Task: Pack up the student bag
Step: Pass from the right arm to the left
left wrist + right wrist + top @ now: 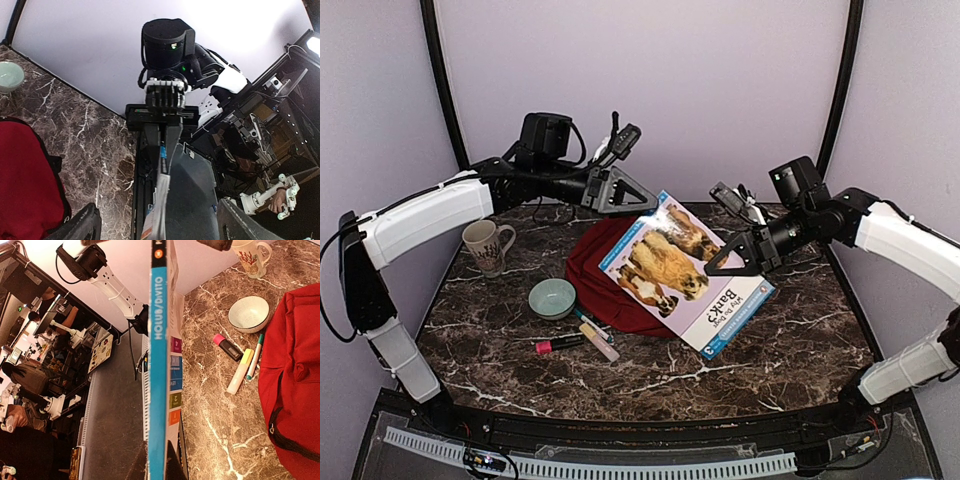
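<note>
Red student bag [594,282] lies under the book [682,272] in the right pincer [718,264].

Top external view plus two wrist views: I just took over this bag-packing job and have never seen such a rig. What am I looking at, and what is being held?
These are two robot arms bolted at the near table edge, each ending in a two-finger gripper. The top view looks down from above and behind them. Each wrist view rides on one arm and looks along its own fingers. On the dark marbled table lie the red student bag, a mug, a small bowl and three pens: a pink-capped marker, a yellow highlighter and a teal pen. The right gripper is shut on the edge of a dog book, holding it tilted above the bag. The left gripper sits at the book's far corner with its fingers spread to either side, not clamping it.
</note>
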`<action>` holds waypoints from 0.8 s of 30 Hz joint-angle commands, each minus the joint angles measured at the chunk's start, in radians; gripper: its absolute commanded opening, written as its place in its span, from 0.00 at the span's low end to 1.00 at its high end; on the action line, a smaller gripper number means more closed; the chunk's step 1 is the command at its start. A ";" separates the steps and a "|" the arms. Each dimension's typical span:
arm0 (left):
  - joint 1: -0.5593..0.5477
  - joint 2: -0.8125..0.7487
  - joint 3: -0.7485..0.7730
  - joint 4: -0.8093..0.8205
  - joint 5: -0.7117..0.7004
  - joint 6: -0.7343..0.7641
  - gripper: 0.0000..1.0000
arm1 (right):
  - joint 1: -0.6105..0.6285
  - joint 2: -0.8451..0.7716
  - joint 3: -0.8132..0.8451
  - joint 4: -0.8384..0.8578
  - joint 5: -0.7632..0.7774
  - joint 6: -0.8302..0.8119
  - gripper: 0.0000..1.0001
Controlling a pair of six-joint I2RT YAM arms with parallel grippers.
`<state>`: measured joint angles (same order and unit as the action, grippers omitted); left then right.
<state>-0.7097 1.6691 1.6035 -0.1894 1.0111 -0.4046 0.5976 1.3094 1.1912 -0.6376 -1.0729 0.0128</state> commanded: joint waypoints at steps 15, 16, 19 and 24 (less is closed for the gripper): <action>-0.062 -0.018 -0.046 -0.079 -0.013 0.044 0.00 | 0.004 0.004 0.077 0.121 0.036 0.123 0.08; -0.056 -0.024 -0.054 -0.071 -0.027 0.037 0.00 | 0.003 0.001 0.078 0.110 0.074 0.116 0.15; -0.029 -0.049 -0.091 -0.032 -0.085 0.015 0.00 | 0.001 -0.023 0.056 0.109 0.207 0.119 0.44; 0.024 -0.081 -0.138 0.032 -0.094 -0.007 0.00 | 0.000 -0.096 -0.023 0.194 0.345 0.205 0.76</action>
<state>-0.7273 1.6661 1.4853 -0.2344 0.9413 -0.3889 0.6010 1.2781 1.2068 -0.5255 -0.8555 0.1528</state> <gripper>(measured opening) 0.040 0.714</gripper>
